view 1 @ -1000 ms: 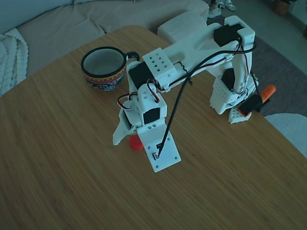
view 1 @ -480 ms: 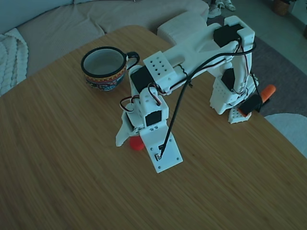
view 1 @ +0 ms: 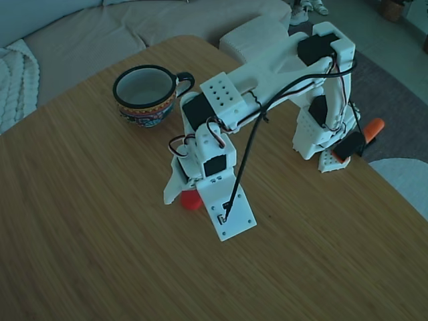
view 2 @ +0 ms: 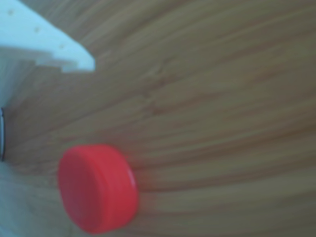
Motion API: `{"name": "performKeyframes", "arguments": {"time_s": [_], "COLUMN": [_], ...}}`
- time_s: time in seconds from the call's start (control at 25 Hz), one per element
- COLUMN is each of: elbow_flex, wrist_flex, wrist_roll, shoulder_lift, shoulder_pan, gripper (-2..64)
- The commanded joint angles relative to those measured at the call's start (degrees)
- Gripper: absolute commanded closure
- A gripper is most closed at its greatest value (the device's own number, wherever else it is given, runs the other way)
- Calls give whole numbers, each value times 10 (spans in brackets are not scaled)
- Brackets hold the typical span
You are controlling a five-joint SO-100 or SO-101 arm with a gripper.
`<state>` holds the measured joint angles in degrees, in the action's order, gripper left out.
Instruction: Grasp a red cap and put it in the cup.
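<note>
Red and small, the cap (view 1: 190, 200) lies flat on the wooden table (view 1: 87, 221), partly hidden in the fixed view beneath the white arm (view 1: 267, 73), whose gripper (view 1: 179, 198) reaches down right over it. One pale finger (view 1: 172, 190) comes to the table just left of the cap; the other side is covered by the wrist housing, but the jaws stand wide open. In the other view the cap (view 2: 96, 187) sits low and left on the wood grain, a little blurred, with a white fingertip (view 2: 47, 42) in the upper left corner, apart from it. The cup (view 1: 145, 95) stands upright near the table's far edge, well apart from the cap, handle toward the arm, nothing showing in its pale inside. An orange clamp handle (view 1: 370, 131) juts out by the arm's base
</note>
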<state>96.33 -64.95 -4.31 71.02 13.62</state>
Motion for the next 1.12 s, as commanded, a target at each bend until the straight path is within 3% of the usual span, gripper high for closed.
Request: {"name": "performKeyframes", "arguments": {"time_s": [0.0, 0.6, 0.8, 1.08], "elbow_flex": [-3, -2, -3, -4], "wrist_flex": [4, 3, 3, 3], "wrist_roll": [2, 2, 2, 2], "shoulder_lift": [10, 10, 10, 10], "shoulder_pan": [-9, -26, -25, -25], "gripper": [110, 111, 203, 206]}}
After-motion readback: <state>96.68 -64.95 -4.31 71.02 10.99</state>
